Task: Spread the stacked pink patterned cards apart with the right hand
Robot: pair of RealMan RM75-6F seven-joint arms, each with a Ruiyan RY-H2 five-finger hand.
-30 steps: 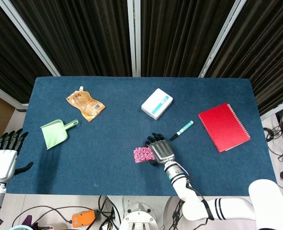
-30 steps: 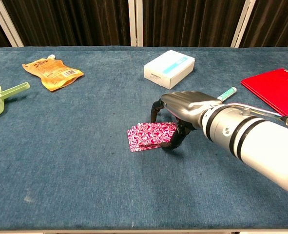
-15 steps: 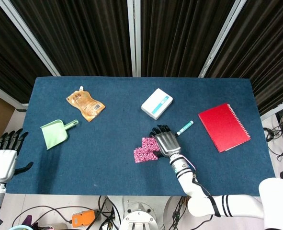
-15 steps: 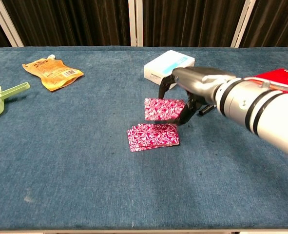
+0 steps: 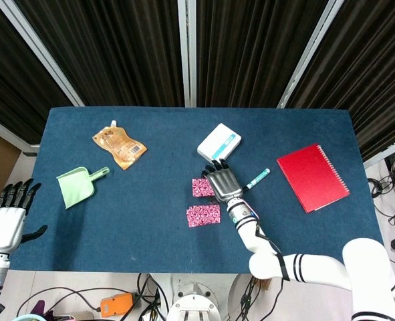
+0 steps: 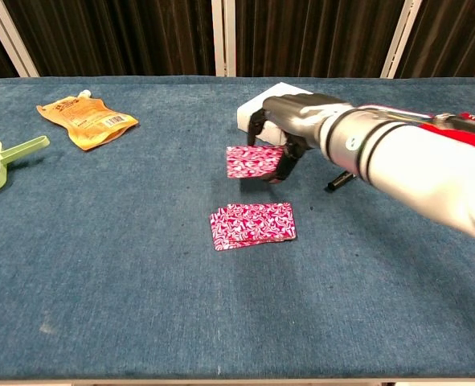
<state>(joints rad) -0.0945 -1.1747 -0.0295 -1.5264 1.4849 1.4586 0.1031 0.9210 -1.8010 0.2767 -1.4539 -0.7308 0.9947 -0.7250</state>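
Note:
A small stack of pink patterned cards [image 5: 203, 215] [image 6: 252, 224] lies flat on the blue table near the front middle. Another pink patterned card [image 5: 201, 187] [image 6: 251, 162] is farther back, apart from the stack, under the fingertips of my right hand [image 5: 222, 181] [image 6: 289, 132]. The fingers curl down onto its right edge; the card is held slightly above the cloth. My left hand [image 5: 5, 220] hangs off the table's left front corner, fingers spread, holding nothing.
A white and blue box [image 5: 219, 144] [image 6: 278, 104] sits just behind the right hand. A teal pen [image 5: 256, 180], a red notebook [image 5: 312, 176], an orange pouch [image 5: 120, 146] and a green scoop [image 5: 78, 185] lie around the table.
The right hand has taken the top card off the stack and carried it backward and slightly left, away from the lower cards, which stayed in place. The left hand has not moved.

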